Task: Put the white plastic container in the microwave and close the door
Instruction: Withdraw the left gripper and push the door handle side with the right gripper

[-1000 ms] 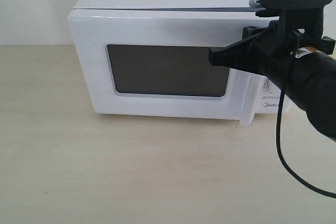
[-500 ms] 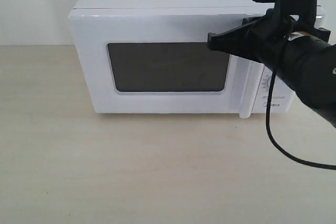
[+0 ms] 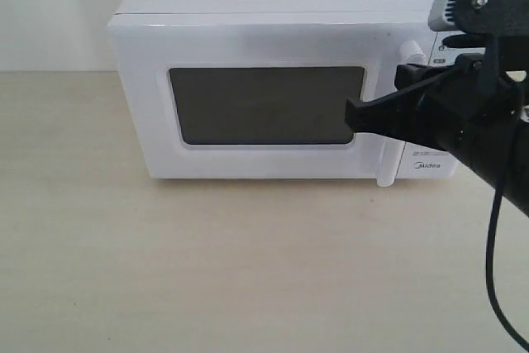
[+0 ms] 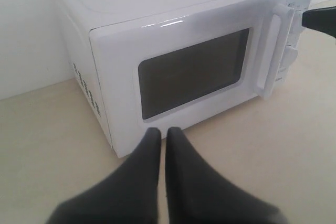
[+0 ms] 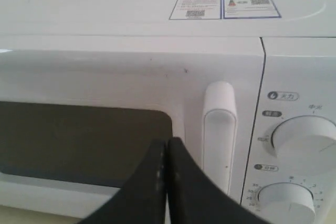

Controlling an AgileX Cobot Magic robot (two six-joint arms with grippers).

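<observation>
Worktop [image 3: 248, 270]: pale wood grain, fills the lower frame of the exterior view.
Microwave [image 3: 140, 121]: centre to upper frame, standing on the worktop.
Door [image 3: 248, 43]: flush with the case, dark window; white plastic container out of sight.
Right pincer [image 3: 349, 113]: right of centre, fingers pressed together, empty, tip before the door between window and handle [image 5: 219, 129]; contact cannot be judged.
Left pincer [image 4: 160, 130]: fingers nearly together with a thin slit between them, empty, clear of the microwave.
Dials [image 5: 310, 142]: two, beside the handle.
</observation>
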